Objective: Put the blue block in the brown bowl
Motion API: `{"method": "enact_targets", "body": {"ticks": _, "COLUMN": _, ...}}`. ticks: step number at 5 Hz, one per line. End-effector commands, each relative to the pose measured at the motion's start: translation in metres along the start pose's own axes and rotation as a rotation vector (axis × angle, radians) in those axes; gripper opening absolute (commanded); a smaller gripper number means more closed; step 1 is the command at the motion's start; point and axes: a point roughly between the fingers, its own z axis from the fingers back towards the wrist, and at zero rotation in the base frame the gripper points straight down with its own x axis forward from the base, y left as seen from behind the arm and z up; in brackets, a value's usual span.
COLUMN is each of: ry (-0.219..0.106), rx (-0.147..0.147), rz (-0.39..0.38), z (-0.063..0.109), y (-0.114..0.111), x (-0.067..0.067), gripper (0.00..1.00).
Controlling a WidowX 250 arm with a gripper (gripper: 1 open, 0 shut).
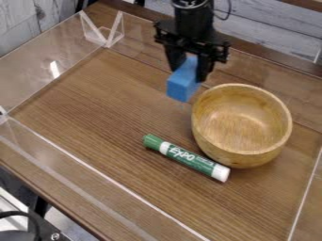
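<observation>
Carry step right now: gripper (189, 68) is pinching the block (184, 81) by its top, hanging clear of the table at about 10 o'clock from the bowl (240, 123). Next, swing over the bowl and let go.

The robot's single black arm reaches down from the top of the frame, wrist near vertical, its black two-fingered hand (189, 66) pointing steeply downward with fingers clamped on a small bright-blue rectangular block (184, 83).
</observation>
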Motion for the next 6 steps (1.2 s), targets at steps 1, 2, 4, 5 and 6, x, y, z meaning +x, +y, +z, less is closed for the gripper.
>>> {"method": "enact_targets", "body": {"ticks": 1, "ry": -0.094, "rx": -0.006, "rz": -0.013, "z": 0.03, "y": -0.009, "x": 0.013, "gripper": 0.0}}
{"method": "enact_targets", "body": {"ticks": 2, "ry": -0.096, "rx": -0.011, "rz": -0.018, "z": 0.031, "y": -0.015, "x": 0.013, "gripper": 0.0}}
{"method": "enact_targets", "body": {"ticks": 4, "ry": -0.098, "rx": -0.018, "rz": -0.017, "z": 0.035, "y": -0.027, "x": 0.012, "gripper": 0.0}}
{"method": "enact_targets", "body": {"ticks": 5, "ry": -0.1, "rx": -0.021, "rz": -0.016, "z": 0.036, "y": -0.033, "x": 0.013, "gripper": 0.0}}
{"method": "enact_targets", "body": {"ticks": 6, "ry": -0.1, "rx": -0.024, "rz": -0.019, "z": 0.037, "y": -0.038, "x": 0.013, "gripper": 0.0}}
